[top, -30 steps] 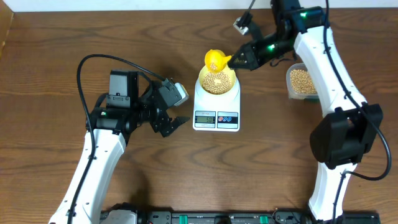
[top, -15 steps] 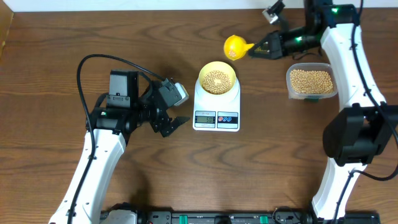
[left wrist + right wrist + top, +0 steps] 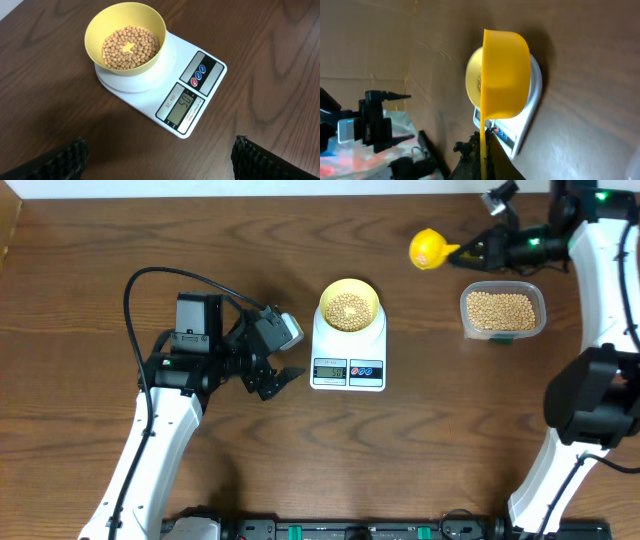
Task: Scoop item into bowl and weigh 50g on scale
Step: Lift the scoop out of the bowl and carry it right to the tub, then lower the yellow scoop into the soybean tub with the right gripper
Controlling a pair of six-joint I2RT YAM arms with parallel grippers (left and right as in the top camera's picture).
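Weighing looks finished, the scale (image 3: 172, 75) reading 50 under the bowl (image 3: 97, 30) of beans (image 3: 131, 47); the right pincer (image 3: 468, 252), pinching the scoop (image 3: 427, 248), probably need only park it, while the left pincer (image 3: 280, 383) hangs spread.

Yellow scoop (image 3: 425, 249) up over the back right of my brown wood table (image 3: 420, 450), cup end pointing left. Clear plastic tub (image 3: 464, 311) sits near it, to its right, not touching

one bowl (image 3: 125, 15), one scale (image 3: 210, 87), one scoop (image 3: 426, 249)
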